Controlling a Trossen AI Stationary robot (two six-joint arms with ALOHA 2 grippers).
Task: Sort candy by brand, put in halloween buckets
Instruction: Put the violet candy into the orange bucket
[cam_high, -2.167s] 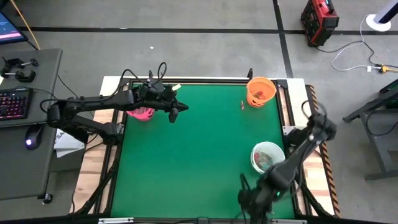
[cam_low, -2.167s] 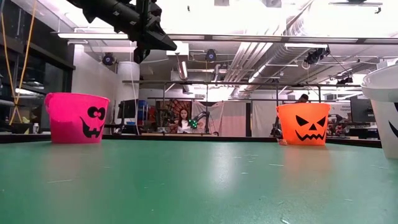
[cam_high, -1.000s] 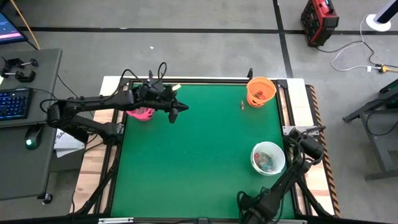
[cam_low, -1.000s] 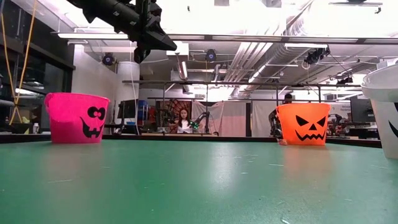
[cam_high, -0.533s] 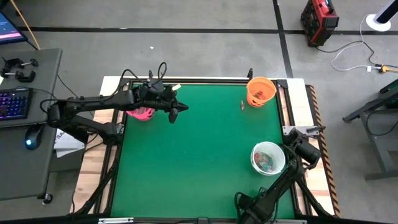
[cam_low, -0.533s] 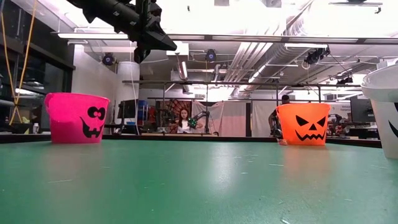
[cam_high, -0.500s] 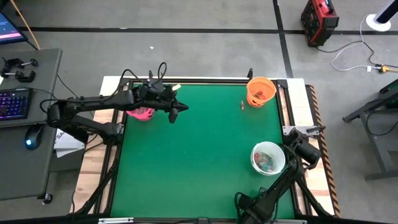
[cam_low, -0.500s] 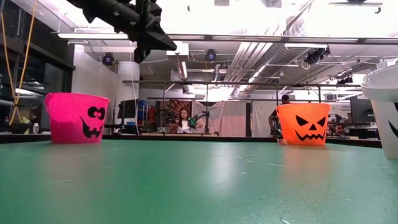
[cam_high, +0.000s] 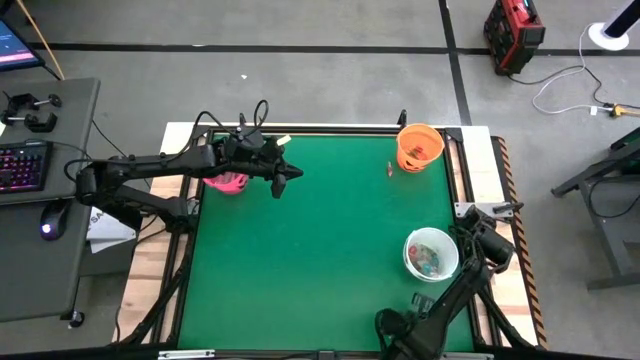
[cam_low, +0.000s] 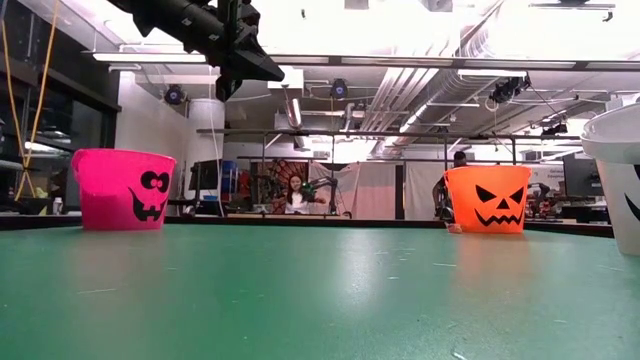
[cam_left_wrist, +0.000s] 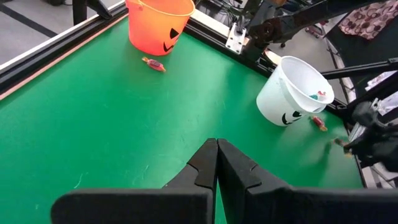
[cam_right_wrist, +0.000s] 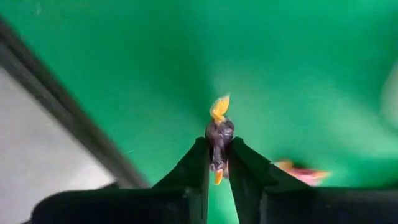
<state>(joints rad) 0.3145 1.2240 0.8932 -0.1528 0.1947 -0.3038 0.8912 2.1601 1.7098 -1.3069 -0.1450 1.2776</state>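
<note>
Right wrist view: right gripper (cam_right_wrist: 217, 163) pinches a dark twist-wrapped candy (cam_right_wrist: 219, 134) with crinkly yellow ends, apparently beside the smooth white bucket (cam_high: 431, 254), table's 4 o'clock. Left gripper (cam_left_wrist: 217, 163) pressed together, near pink bucket (cam_high: 228, 183).

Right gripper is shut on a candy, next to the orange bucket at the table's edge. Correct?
Not quite. The right gripper is shut on a candy, but the high view puts it beside the white bucket at the table's right edge. The orange bucket stands apart at the far corner. The right wrist view shows the grip.
</note>
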